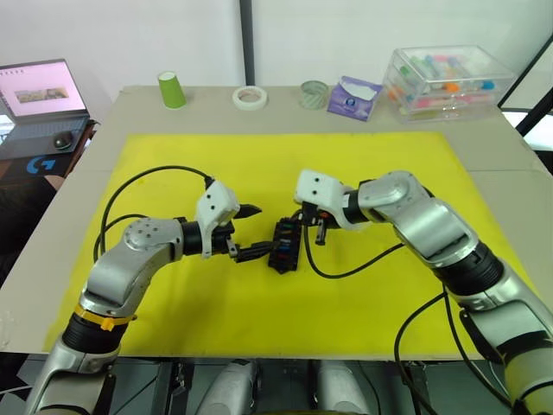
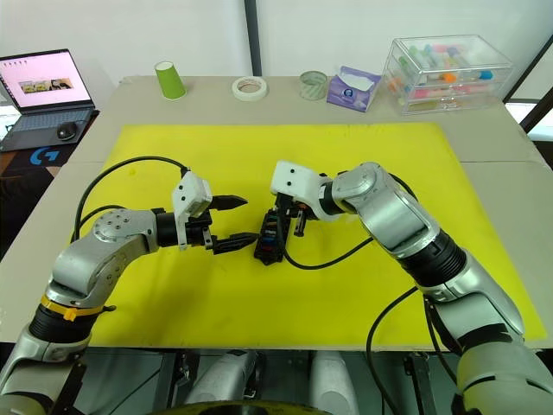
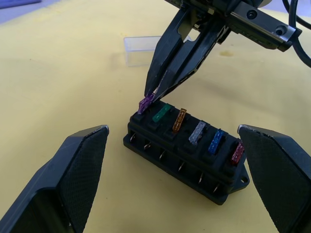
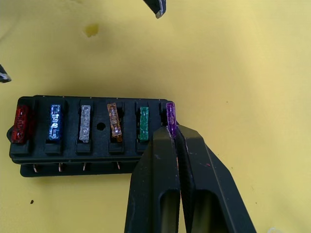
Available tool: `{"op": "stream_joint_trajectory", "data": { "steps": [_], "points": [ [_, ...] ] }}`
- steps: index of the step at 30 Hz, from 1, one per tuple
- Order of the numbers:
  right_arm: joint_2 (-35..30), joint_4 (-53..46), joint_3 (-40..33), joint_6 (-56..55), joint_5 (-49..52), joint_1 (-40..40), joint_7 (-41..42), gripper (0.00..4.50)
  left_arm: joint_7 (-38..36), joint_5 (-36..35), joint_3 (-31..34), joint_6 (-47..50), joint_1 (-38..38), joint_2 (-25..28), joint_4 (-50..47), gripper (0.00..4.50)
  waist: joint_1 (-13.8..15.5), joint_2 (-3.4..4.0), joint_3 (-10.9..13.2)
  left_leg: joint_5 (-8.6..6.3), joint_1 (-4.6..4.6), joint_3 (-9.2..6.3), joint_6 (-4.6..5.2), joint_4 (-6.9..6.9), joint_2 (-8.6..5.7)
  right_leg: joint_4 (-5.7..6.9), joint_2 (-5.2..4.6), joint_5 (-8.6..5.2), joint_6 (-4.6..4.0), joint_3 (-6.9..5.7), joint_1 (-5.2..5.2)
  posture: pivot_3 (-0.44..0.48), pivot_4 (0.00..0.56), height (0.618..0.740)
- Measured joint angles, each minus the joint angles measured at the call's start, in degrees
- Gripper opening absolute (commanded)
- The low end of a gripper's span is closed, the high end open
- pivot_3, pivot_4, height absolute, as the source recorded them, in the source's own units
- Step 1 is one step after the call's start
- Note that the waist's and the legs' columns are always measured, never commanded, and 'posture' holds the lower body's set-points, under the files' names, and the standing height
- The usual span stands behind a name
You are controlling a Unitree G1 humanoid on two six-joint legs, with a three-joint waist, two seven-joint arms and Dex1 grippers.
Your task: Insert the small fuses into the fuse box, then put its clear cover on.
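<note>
Yellow matting covers the desk (image 1: pixel 69 233). Your left gripper (image 1: pixel 248 232), jaws apart, flanks the near-left end of the fuse box (image 1: pixel 283 245), whose long axis runs near to far. Your right gripper (image 3: pixel 154 93), clamped on the purple fuse (image 4: pixel 170 112), holds it over the last end slot. The clear cover (image 3: pixel 141 49) lies just beyond.

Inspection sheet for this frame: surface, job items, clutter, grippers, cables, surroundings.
Surface: yellow mat on a grey table.
Job's things: fuse box holds red, blue, grey, orange, green fuses; purple fuse at the end slot; clear cover lies apart.
Clutter: green cup, tape rolls, tissue pack, storage case.
Grippers: right gripper pinches purple fuse; left gripper open beside box.
Cables: black cables loop over mat.
Surroundings: laptop.
</note>
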Motion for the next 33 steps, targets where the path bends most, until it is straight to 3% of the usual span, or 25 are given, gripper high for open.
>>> {"op": "stream_joint_trajectory", "data": {
  "steps": [33],
  "points": [
    [0.9, 1.8, -1.0, -0.6, -1.2, -0.1, 3.0, 0.00, 0.3, 0.0, 0.0, 0.4, 0.0, 0.0, -0.4, 4.47, 0.0, 0.00, 0.0, 0.00, 0.00, 0.00, 0.00, 0.00, 0.00, 0.00, 0.00, 0.00, 0.00, 0.00, 0.00, 0.000, 0.150, 0.740]
  ]
}}
